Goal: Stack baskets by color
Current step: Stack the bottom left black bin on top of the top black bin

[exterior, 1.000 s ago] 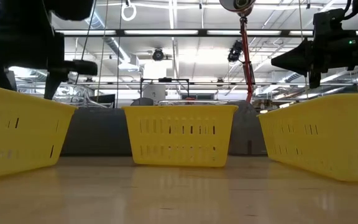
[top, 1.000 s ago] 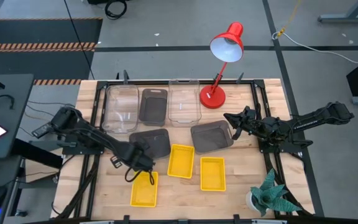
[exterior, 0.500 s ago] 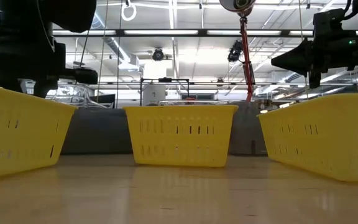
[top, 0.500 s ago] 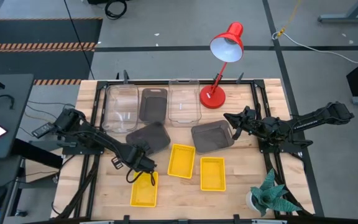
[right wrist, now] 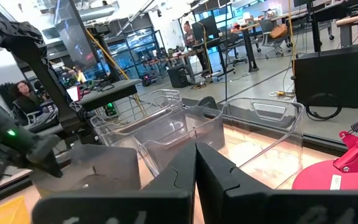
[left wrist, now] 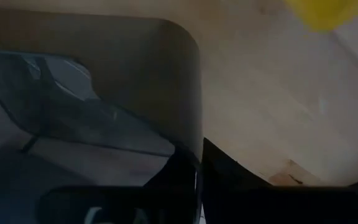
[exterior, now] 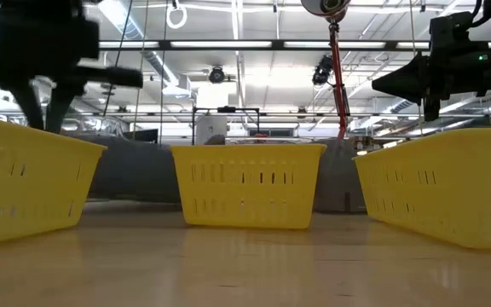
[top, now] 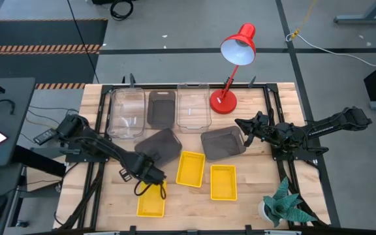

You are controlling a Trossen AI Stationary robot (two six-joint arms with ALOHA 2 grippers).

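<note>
My left gripper (top: 147, 173) is shut on a dark grey basket (top: 157, 145) left of the table's middle; the basket sits skewed and tilted. Another dark grey basket (top: 161, 109) stands at the far side between two clear baskets (top: 127, 112) (top: 193, 106). A third dark grey one (top: 222, 143) lies right of centre. Three yellow baskets (top: 190, 168) (top: 222, 181) (top: 151, 200) rest flat on their bottoms near the front. My right gripper (top: 240, 124) hovers shut at the right, holding nothing. My left gripper grips the dark grey basket's near wall at its rim (left wrist: 193, 149), a little way from a rounded corner (left wrist: 185, 37). One finger (left wrist: 173, 177) is inside the basket, the other outside. The fingers come steeply from above. The basket's near end is raised, so it hangs tilted.
A red desk lamp (top: 230, 72) stands at the far side, its base right of the clear basket. A potted plant (top: 284, 203) sits at the near right corner. Bare wood shows between the yellow baskets and along the front edge (top: 194, 219).
My left gripper has shut on the dark grey basket's near wall, then risen and drawn slightly toward the near edge. The basket has turned about and tipped, its near end lifted off the table.
</note>
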